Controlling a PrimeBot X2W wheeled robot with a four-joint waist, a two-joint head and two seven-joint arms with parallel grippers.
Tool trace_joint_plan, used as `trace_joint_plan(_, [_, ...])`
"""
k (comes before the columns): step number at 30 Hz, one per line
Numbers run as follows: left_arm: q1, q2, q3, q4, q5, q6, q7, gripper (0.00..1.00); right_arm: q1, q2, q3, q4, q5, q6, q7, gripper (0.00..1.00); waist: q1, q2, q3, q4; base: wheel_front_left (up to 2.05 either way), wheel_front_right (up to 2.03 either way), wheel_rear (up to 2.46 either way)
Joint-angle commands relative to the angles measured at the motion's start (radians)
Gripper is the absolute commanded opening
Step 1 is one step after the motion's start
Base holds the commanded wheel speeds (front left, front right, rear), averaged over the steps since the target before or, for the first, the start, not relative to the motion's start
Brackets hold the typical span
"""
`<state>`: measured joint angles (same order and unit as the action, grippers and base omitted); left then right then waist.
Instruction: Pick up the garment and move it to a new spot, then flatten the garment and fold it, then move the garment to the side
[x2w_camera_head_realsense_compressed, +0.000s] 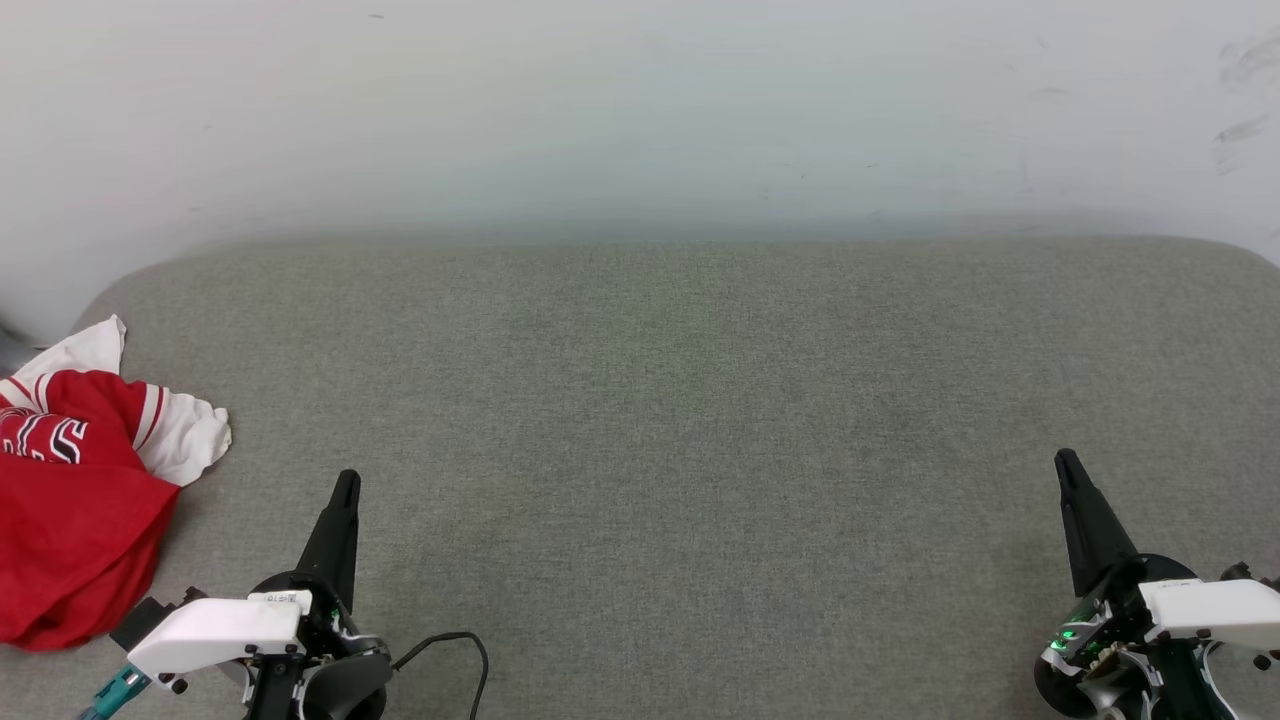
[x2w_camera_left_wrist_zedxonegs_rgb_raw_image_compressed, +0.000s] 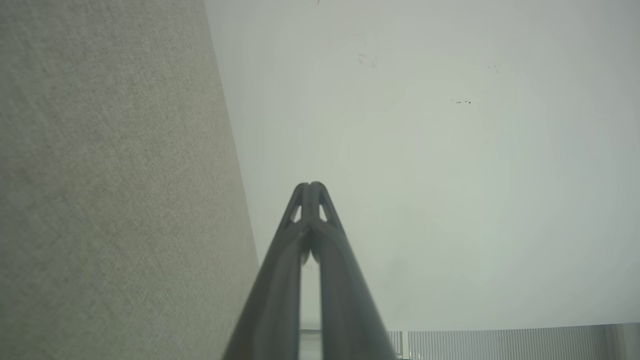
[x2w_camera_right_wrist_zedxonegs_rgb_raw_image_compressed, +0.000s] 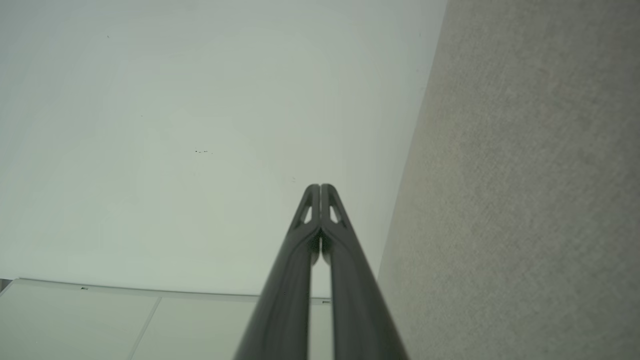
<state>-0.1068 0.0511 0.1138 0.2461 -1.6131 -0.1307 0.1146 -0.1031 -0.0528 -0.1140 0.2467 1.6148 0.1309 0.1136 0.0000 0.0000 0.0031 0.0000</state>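
Closest to the camera sits the left gripper (x2w_camera_head_realsense_compressed: 346, 480), fingers pressed together on nothing. The garment (x2w_camera_head_realsense_compressed: 80, 520) lies crumpled at the left end of the grey cushion (x2w_camera_head_realsense_compressed: 640, 400), partly cut by the view's edge, its heap running near-to-far. Just right of the garment is that left gripper. Well apart, far to the garment's right, is the right gripper (x2w_camera_head_realsense_compressed: 1066, 460), likewise closed and empty. Reaching leftward with the left gripper looks the natural pickup.
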Motion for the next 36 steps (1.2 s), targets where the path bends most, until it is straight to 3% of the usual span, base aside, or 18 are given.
trace_joint_plan(1, [-0.006,-0.003,0.003,-0.001,0.0,-0.002,0.002,0.0,-0.013,0.004,-0.001,0.002,-0.005,0.0,0.001,0.0,0.0,0.0,0.0,0.0,0.0,0.0,0.0])
trace_joint_plan(20, [-0.006,-0.003,0.003,-0.001,0.0,-0.002,0.002,0.0,-0.013,0.004,0.0,0.002,-0.005,0.0,0.0,0.0,0.0,0.0,0.0,0.0,0.0,0.0,0.0])
trace_joint_plan(21, [0.0,0.0,0.0,0.0,0.0,0.0,0.0,1.0,0.0,0.0,0.0,0.0,0.0,0.0,0.0,1.0,0.0,0.0,0.0,0.0,0.0,0.0,0.0])
trace_joint_plan(36, [0.012,-0.001,-0.074,-0.035,0.012,0.0,-0.06,1.0,0.031,0.001,0.051,-0.039,-0.022,0.0,-0.059,1.0,0.0,0.0,0.001,0.002,0.0,0.0,0.0])
